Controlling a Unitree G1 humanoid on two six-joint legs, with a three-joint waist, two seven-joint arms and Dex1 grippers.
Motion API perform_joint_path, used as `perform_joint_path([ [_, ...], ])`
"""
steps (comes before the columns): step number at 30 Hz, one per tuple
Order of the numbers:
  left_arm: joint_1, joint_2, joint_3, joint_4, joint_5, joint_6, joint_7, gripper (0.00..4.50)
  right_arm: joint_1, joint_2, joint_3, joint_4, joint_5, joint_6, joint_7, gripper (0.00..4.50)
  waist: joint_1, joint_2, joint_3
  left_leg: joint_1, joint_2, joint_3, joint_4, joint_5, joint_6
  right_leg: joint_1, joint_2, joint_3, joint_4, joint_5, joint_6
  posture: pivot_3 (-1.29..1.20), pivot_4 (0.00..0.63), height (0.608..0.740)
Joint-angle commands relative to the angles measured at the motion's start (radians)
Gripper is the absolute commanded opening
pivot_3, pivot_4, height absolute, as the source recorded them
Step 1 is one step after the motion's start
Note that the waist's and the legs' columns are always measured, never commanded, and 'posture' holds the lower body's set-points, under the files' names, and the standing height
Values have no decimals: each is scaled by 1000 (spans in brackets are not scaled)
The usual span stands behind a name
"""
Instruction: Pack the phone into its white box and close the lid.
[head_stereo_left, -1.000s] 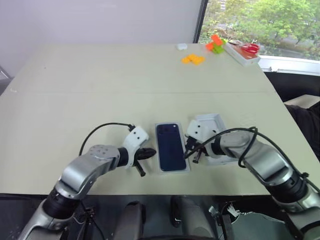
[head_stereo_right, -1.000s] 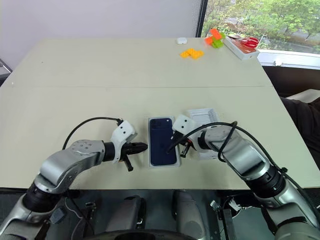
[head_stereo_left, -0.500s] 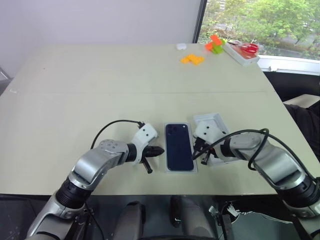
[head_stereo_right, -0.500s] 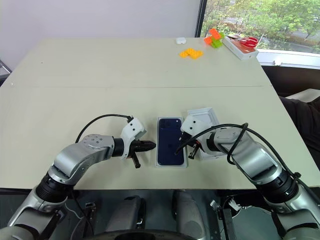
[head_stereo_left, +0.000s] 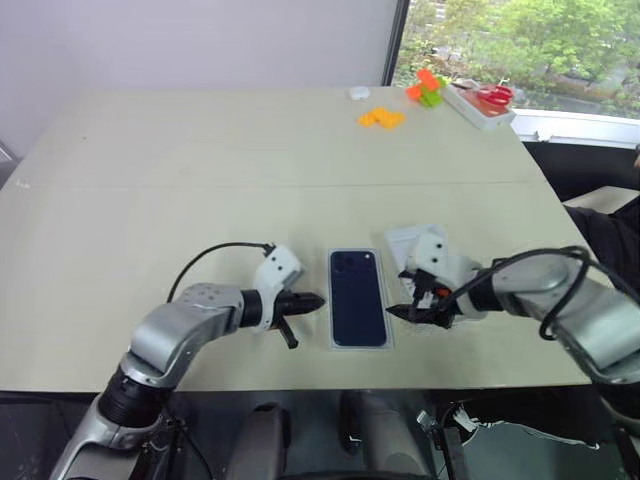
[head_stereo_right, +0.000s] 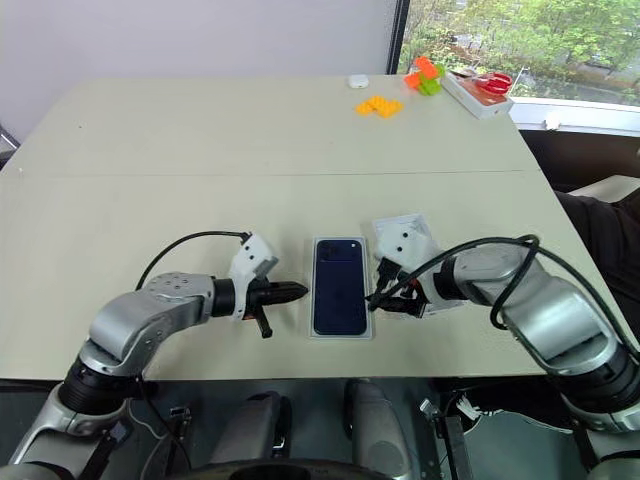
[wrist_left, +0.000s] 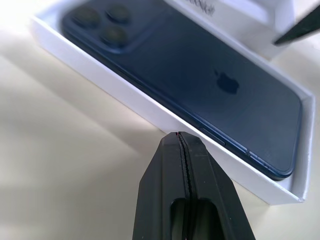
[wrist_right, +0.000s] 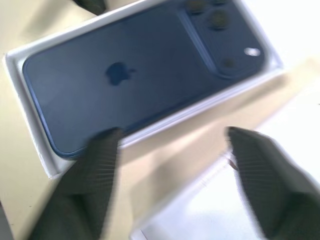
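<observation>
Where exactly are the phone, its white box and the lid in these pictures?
phone (head_stereo_right: 340, 285): right eye view, middle of its dark blue back.
white box (wrist_left: 125, 97): left wrist view, on the white side wall beside the phone.
lid (head_stereo_right: 393, 226): right eye view, its far white corner behind the right hand.

Tabletop (head_stereo_right: 200, 150) was pale beige with a seam running across mid-depth; white box (head_stereo_right: 340, 333) sat flat near the front edge, phone (head_stereo_right: 340, 285) lying in it; lid (head_stereo_right: 397, 226) lay just right of the box, open side up; far right corner held orange blocks (head_stereo_right: 380, 105), an orange-and-green piece (head_stereo_right: 424, 76), a small white object (head_stereo_right: 358, 81) and a white tray (head_stereo_right: 480, 97) with red scissors.
</observation>
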Motion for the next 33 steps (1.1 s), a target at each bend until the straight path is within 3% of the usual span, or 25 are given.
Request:
perform_joint_path([
  [1,46,34,78,-59,-24,-125,-69,0,-48,55,-92,-17,65,190,-48,3981,0,0,0,0,0,0,0,0,0,0,0,0,0,0,0,0,150,726],
  [7,118,123,87,-98,-2,-351,-236,0,-60,122,-72,35,62,353,-206,3981,8,1,0,-1,0,0,0,0,0,-1,-2,0,0,0,-5,0,150,726],
  [18,168,207,32,-134,-6,-414,-374,0,-60,212,-100,128,193,353,-432,3981,0,1,0,-1,0,1,0,-1,1,-1,0,0,0,-1,-2,0,150,726],
  [21,172,206,31,-138,-8,-424,-381,0,-56,225,-104,152,213,353,-488,3173,0,1,0,-1,1,1,0,-1,1,-1,1,0,0,-1,-2,0,150,726],
  [27,172,208,29,-131,-2,-436,-376,0,-60,222,-116,163,283,353,-553,96,0,1,0,-1,1,1,0,-1,1,-1,0,0,0,-1,-1,0,150,726],
  [33,186,188,63,-100,-7,-446,-338,0,-111,181,-145,132,247,312,-575,34,-2,1,0,-1,1,1,0,-1,1,-1,1,0,0,-1,-1,0,150,726],
])
